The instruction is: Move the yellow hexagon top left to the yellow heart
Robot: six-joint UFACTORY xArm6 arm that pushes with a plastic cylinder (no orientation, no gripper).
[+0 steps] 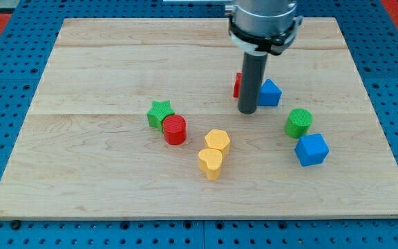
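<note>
Blue pegboard surrounds a pale wooden desk (81, 55) that carries all the blocks. No gripper on this arm, only a rod, so nothing to report as spread or pinching.

Left to right:
- green star (159, 113), touching the red cylinder (175, 129) at its lower right.
- yellow hexagon (218, 140) and yellow heart (211, 163), near the desk's centre. Hexagon sits directly above the heart and a shade to the view's right; the two touch or nearly so.
- red star (238, 84), mostly hidden behind the rod.
- my tip (247, 111), down at the surface just below the red star and just left of the blue triangular block (270, 93). Well apart from both yellow pieces, up and to their right.
- green cylinder (298, 122), with a blue cube (311, 149) just below it.

Progress, as judged: not done. Hexagon is at the heart's top, leaning right, not top left. Remaining work looks like bringing my tip down to the hexagon's right side and nudging it leftward around the heart without shoving the heart along.
</note>
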